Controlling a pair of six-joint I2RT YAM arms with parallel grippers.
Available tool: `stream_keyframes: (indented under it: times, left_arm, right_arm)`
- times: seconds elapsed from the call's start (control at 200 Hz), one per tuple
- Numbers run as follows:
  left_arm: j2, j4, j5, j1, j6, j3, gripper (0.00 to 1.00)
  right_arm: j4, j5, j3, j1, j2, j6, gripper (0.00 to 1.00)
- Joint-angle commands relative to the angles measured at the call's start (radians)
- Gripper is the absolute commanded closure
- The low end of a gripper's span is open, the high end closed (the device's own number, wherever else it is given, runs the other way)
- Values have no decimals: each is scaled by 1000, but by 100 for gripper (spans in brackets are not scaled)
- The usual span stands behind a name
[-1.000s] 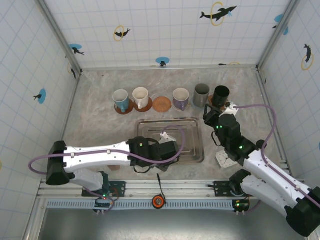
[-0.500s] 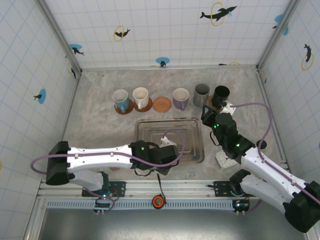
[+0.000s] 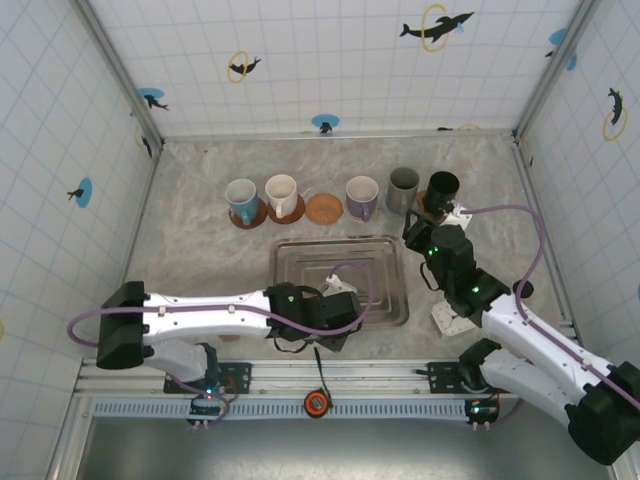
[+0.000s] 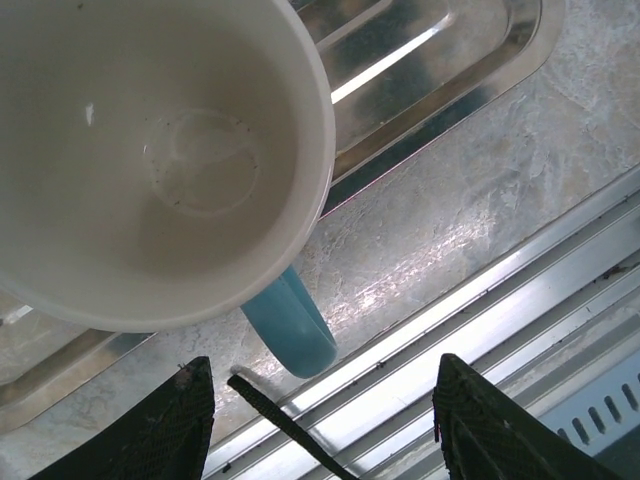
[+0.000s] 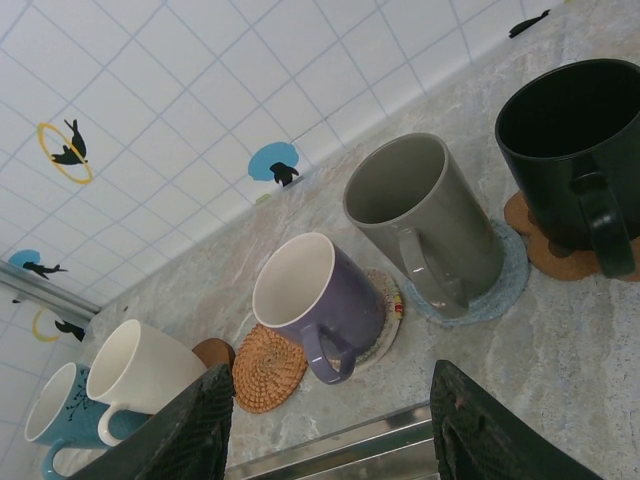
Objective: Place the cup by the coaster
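Spread wide, the left claw [image 4: 320, 405] is hanging close above the white ceramic cup with a blue handle [image 4: 160, 150], and its dark fingers [image 4: 180, 420] are pinching nothing. The cup is sitting over the near rim of the shallow steel tray [image 4: 450, 70]; if it is resting there, I cannot tell.

From the top camera, this claw is covering the cup at the tray's near edge. The empty round brown coaster [image 3: 323, 208] is lying well apart at the back, between the cream mug [image 3: 281, 195] and the purple mug [image 3: 362, 197].

In the right wrist view, the right claw [image 5: 330, 400] is also spread and empty, facing those mugs.

I am judging the task as only beginning: gripping, carrying and setting down are all left.
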Motion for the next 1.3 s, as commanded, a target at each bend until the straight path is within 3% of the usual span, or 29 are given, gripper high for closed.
stream_keyframes:
  times: [0.0, 0.686, 1.297]
  left_arm:
    - [12, 11, -7, -8, -26, -18, 40]
    - [86, 29, -114, -5, -63, -31, 46]
    - [87, 27, -142, 14, -78, -65, 63]
  right_arm:
    - [42, 6, -5, -6, 5, 8, 46]
    - [46, -7, 1, -10, 29, 10, 46]
    - [47, -15, 5, -13, 43, 11, 46]
